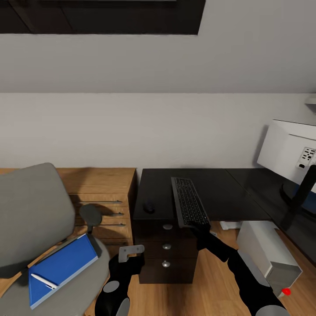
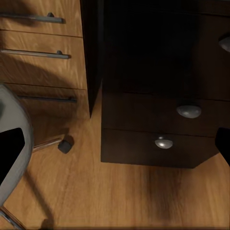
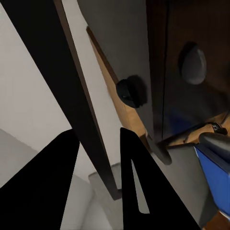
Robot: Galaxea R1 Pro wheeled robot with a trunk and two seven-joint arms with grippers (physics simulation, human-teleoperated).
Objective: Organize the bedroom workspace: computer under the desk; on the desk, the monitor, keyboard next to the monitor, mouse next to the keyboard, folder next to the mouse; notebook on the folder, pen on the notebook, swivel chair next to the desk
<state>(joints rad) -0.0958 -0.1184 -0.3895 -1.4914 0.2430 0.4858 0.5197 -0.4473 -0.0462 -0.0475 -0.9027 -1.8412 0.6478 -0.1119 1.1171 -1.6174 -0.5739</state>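
The right gripper [image 1: 201,228] clamps the near short edge of the keyboard [image 1: 189,201]. In the right wrist view, the two dark fingers [image 3: 136,191] stand on either side of the thin board edge, closed onto it. The keyboard lies lengthwise on the desk [image 1: 228,193], running straight away from the gripper toward the wall. An end grip of this kind suits sliding or swinging the board across the desktop, which is probably needed because the monitor [image 1: 289,151] stands well off to the gripper's right and the keyboard must end up beside it.

The mouse [image 1: 149,207] rests on the desktop to the left of the gripped end, apart from the keyboard; the right wrist view shows it as a dark rounded shape [image 3: 129,92] beyond the fingers. The computer [image 1: 267,254] stands on the floor under the desk, just right of the right forearm.

The right arm extends forward and upward from the lower right, wrist level with the desk edge, at the right front edge of the drawer stack.

The left gripper [image 1: 131,252] hangs lower, in front of the drawers and below the desktop. Its camera looks down at the floor and two silver drawer knobs. Whether it is open or closed cannot be determined.

The folder [image 1: 61,267] lies on the seat of the swivel chair [image 1: 35,219], to the left of the left gripper, with the pen [image 1: 43,281] on top of it. Both are not yet transferred.
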